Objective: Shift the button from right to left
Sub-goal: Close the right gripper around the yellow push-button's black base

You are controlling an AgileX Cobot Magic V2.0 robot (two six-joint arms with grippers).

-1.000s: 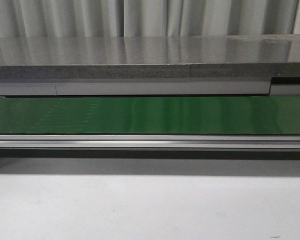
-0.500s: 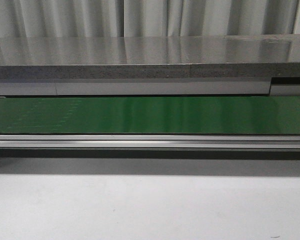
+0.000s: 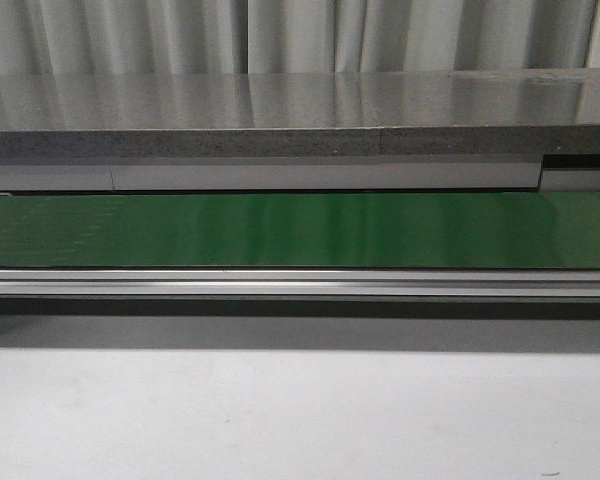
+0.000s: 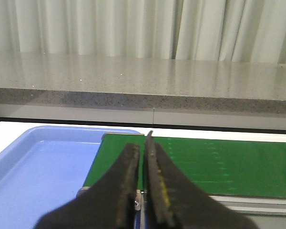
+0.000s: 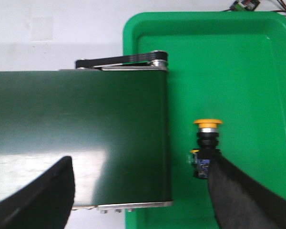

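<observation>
While lying in the green tray (image 5: 257, 71) beside the belt's (image 5: 76, 138) end, button (image 5: 207, 143) below the spread right hand (image 5: 140, 191), likely for grasping; left hand (image 4: 142, 181) clenched, empty, near the blue tray (image 4: 38, 171).

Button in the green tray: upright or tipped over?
Tipped. In the right wrist view the button lies on its side on the green tray floor, beside the conveyor belt end, yellow cap seen edge-on, black body stretched out behind it.
</observation>
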